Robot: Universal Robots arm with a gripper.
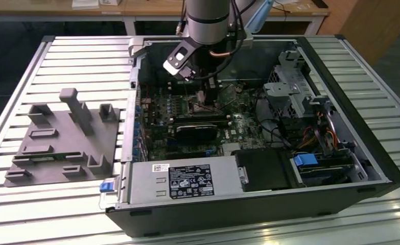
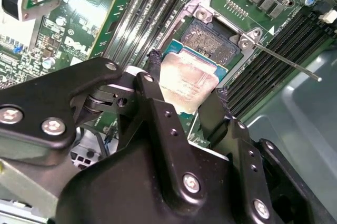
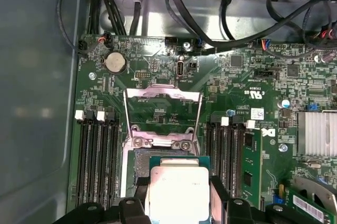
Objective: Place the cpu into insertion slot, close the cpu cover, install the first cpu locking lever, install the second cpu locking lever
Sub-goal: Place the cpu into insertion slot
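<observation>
My gripper [image 2: 187, 83] is shut on the cpu [image 2: 184, 89], a silver-topped square chip on a green board, with a black finger [image 2: 154, 68] on each of two opposite edges. In the first wrist view the cpu [image 3: 176, 187] hangs over the near part of the insertion slot [image 3: 138, 162], covering most of it. The dark pin field of the insertion slot [image 2: 213, 38] shows beyond the chip. The cpu cover [image 3: 163, 94] stands flipped open past the slot. A thin locking lever [image 2: 284, 61] sticks out sideways, unlatched. In the exterior view the gripper [image 1: 201, 98] reaches down into the open computer case [image 1: 363, 153].
Long black memory slots [image 3: 97, 155] flank the socket on both sides. Cables [image 3: 221, 39] run along the case wall. A heatsink card [image 1: 196, 133], a power supply [image 1: 186, 181] and a drive cage [image 1: 291, 81] crowd the case. A grey fixture [image 1: 63, 138] sits on the slatted table.
</observation>
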